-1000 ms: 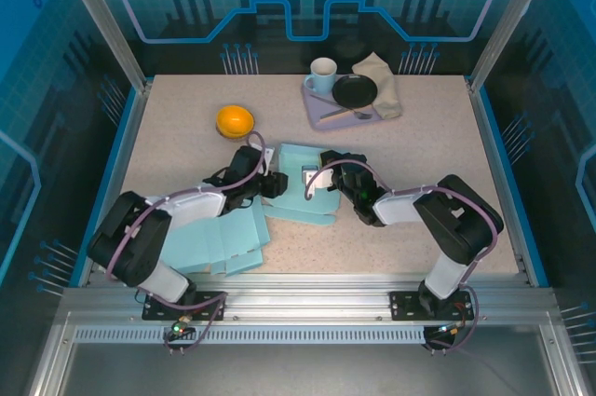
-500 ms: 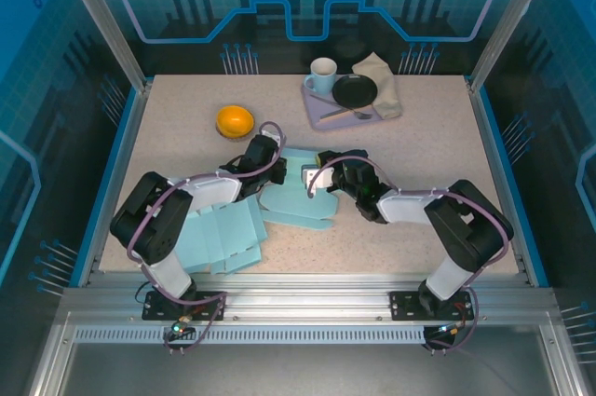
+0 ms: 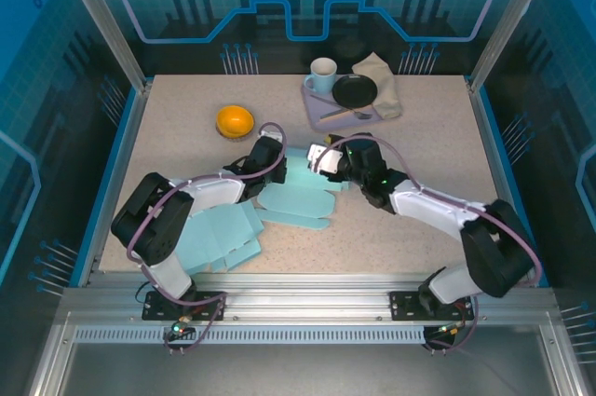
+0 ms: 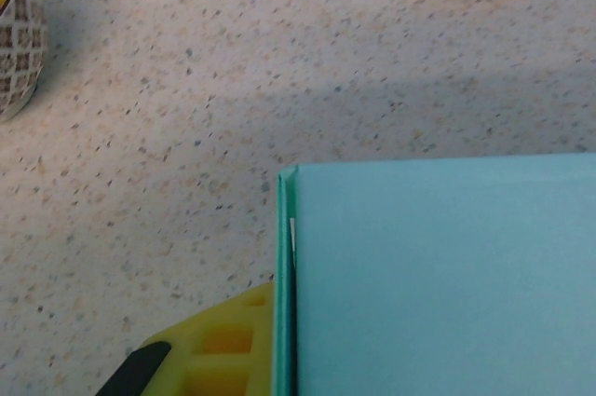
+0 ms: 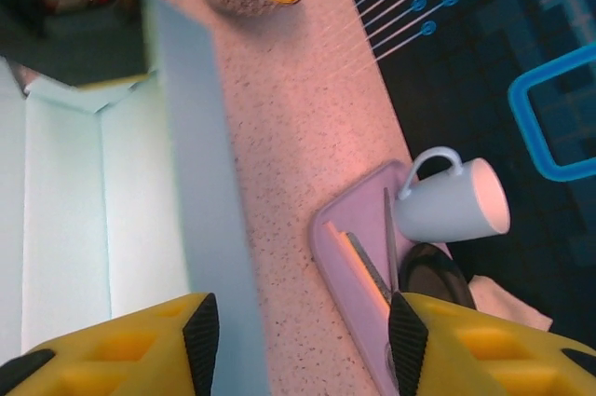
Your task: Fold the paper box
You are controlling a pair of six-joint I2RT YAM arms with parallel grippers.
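Note:
The teal paper box (image 3: 303,193) lies partly folded in the middle of the table. My left gripper (image 3: 273,156) is at its rear left edge, shut on an upright side wall (image 4: 284,266). One yellow finger (image 4: 219,349) shows outside that wall, and the other is hidden behind the teal panel (image 4: 438,275). My right gripper (image 3: 322,159) hovers above the box's rear right part, open (image 5: 304,345), with bare table between its fingers. A blurred flap edge (image 5: 191,163) rises beside its left finger.
A stack of flat teal blanks (image 3: 219,233) lies at the front left, under the left arm. An orange bowl (image 3: 235,121) sits behind the box. At the back right a lilac tray (image 3: 321,112) holds a white cup (image 3: 322,74), black plate (image 3: 355,90) and napkin.
The left gripper moved to the box's rear left wall and shut on it. The right gripper opened, let go of the box and drew back and up towards the tray.

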